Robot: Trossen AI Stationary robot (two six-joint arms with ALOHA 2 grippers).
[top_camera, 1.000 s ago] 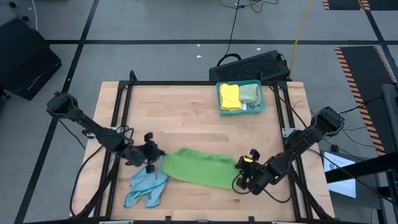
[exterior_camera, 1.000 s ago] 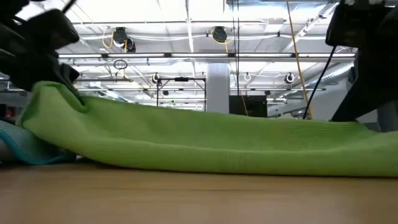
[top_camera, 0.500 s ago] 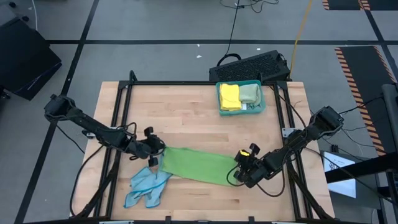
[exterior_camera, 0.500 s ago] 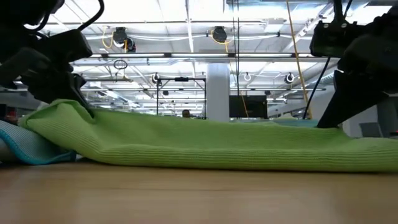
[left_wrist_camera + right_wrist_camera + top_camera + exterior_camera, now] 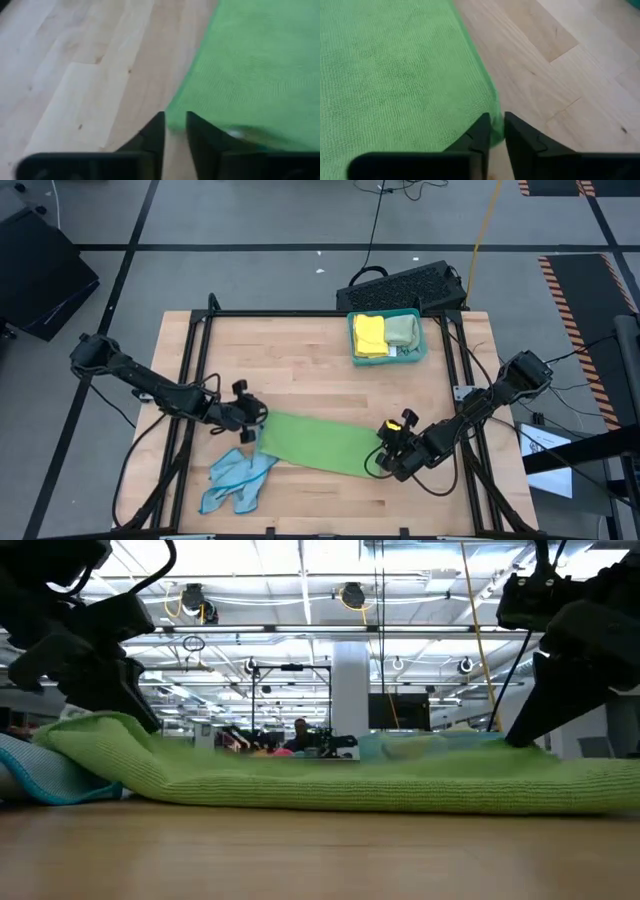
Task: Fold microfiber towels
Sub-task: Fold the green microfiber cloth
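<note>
One bright green towel [image 5: 315, 442] lies folded flat, lower centre of the table [image 5: 300, 365]. Left claw [image 5: 252, 420] and right claw [image 5: 392, 446] are each letting go of a corner edge, fingers nearly closed. Soft, light, limp and grippy, so grab corners or it sags

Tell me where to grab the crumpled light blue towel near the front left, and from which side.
Grip a raised fold near the middle of the light blue towel, coming straight down. It lies bunched with uneven lobes, and its upper end touches or tucks under the bright green towel, so a grab there would likely drag both. The left pincer is nearest.
</note>
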